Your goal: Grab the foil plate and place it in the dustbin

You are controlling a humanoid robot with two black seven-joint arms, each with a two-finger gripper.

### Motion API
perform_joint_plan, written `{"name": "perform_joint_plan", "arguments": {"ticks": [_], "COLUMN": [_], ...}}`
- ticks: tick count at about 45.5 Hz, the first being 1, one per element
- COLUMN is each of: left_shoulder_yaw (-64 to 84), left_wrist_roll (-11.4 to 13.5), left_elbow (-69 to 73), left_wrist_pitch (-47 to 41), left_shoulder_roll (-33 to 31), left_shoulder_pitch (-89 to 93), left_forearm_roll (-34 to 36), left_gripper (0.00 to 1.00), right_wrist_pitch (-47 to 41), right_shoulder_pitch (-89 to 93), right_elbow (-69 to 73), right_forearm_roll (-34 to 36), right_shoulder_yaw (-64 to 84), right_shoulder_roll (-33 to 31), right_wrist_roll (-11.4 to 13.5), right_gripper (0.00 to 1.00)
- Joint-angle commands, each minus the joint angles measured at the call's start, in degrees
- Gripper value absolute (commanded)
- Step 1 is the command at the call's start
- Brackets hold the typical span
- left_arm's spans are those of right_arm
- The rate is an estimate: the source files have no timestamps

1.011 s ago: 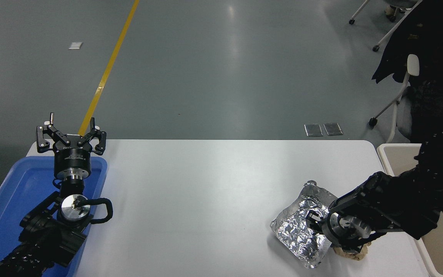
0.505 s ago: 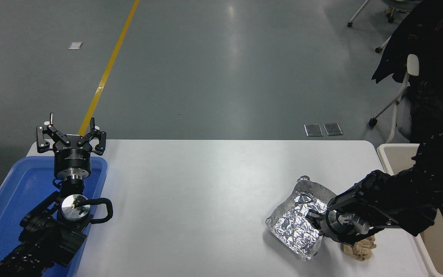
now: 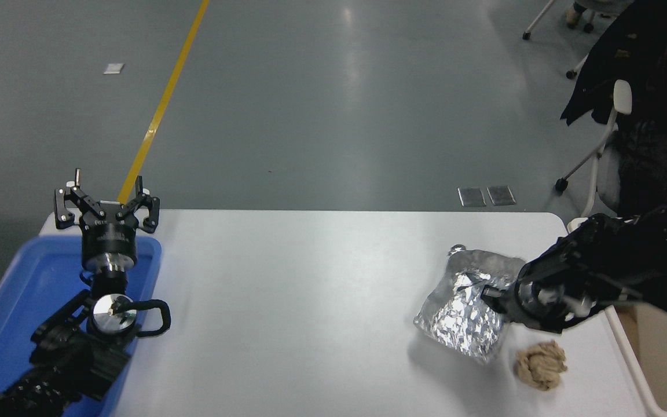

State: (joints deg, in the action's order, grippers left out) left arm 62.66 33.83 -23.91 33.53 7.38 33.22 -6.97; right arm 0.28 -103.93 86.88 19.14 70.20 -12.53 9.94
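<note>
Holding foil plate [image 3: 465, 310] in my right gripper [image 3: 493, 294], fingers clamped on its rim, plate tilted above table [image 3: 310, 301] near right edge. Paper ball [image 3: 541, 364] just beside. Dustbin [image 3: 666, 341] past right edge. My left gripper [image 3: 106, 204] spread wide over blue tray [image 3: 15, 301].

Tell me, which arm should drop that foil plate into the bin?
The right. Its tool already grips the foil plate near the dustbin. The left tool is parked open over the blue tray, far away.

Right gripper [image 3: 493, 292] clamped, left gripper [image 3: 107, 204] spread
</note>
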Motion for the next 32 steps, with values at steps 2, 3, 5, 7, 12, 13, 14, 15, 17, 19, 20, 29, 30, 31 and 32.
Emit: {"name": "perform_joint_plan", "arguments": {"ticks": [2,3,5,7,12,13,14,15,17,19,20,29,30,31,32], "left_shoulder_yaw": [0.09,0.09,0.09,0.09,0.09,0.09,0.09,0.09,0.09,0.09,0.09,0.09,0.09,0.09,0.09], "left_wrist_roll": [0.01,0.01,0.01,-0.08,-0.08,-0.08,-0.08,-0.08,-0.08,-0.08,-0.08,-0.08,0.01,0.01,0.01], "left_elbow": [0.00,0.00,0.00,0.00,0.00,0.00,0.00,0.00,0.00,0.00,0.00,0.00,0.00,0.00,0.00], "left_wrist_pitch": [0.04,0.04,0.04,0.04,0.04,0.04,0.04,0.04,0.04,0.04,0.04,0.04,0.04,0.04,0.04], "left_shoulder_roll": [0.18,0.18,0.18,0.18,0.26,0.26,0.26,0.26,0.26,0.26,0.26,0.26,0.26,0.26,0.26], "left_shoulder_pitch": [-0.08,-0.08,-0.08,-0.08,-0.08,-0.08,-0.08,-0.08,-0.08,-0.08,-0.08,-0.08,-0.08,-0.08,-0.08], "left_forearm_roll": [0.03,0.03,0.03,0.12,0.12,0.12,0.12,0.12,0.12,0.12,0.12,0.12,0.12,0.12,0.12], "left_gripper": [0.99,0.99,0.99,0.99,0.99,0.99,0.99,0.99,0.99,0.99,0.99,0.99,0.99,0.99,0.99], "right_wrist_pitch": [-8.00,-9.23,-11.95,-14.68,-22.94,-24.52,-26.02,-27.08,-28.49,-28.84,-28.84,-28.67,-28.58,-28.32,-27.97], "right_shoulder_pitch": [-20.59,-22.44,-25.87,-28.77,-37.65,-39.05,-40.29,-41.26,-42.67,-43.28,-43.29,-42.67,-42.59,-42.32,-42.23], "right_elbow": [10.59,10.94,11.21,11.12,11.12,11.12,11.12,11.12,11.12,11.12,11.12,10.77,10.68,10.59,10.50], "right_forearm_roll": [-0.68,-0.68,-0.68,-0.68,-0.77,-0.77,-0.77,-0.77,-0.77,-0.77,-0.77,-3.49,-4.10,-4.89,-5.68], "right_shoulder_yaw": [4.68,5.12,6.17,7.32,10.66,11.10,11.45,11.71,12.07,12.33,12.51,13.82,14.44,15.22,16.28], "right_shoulder_roll": [-5.31,-5.66,-6.02,-6.11,-6.28,-6.28,-6.37,-6.37,-6.63,-7.25,-7.34,-7.51,-7.51,-7.51,-7.51], "right_wrist_roll": [-0.01,-0.01,-0.01,-0.01,-0.01,-0.01,-0.01,-0.01,-0.01,-0.01,-0.01,0.08,-0.01,-0.01,-0.01], "right_gripper": [0.00,0.00,0.00,0.00,0.00,0.00,0.00,0.00,0.00,0.00,0.00,0.00,0.00,0.00,0.00]}}
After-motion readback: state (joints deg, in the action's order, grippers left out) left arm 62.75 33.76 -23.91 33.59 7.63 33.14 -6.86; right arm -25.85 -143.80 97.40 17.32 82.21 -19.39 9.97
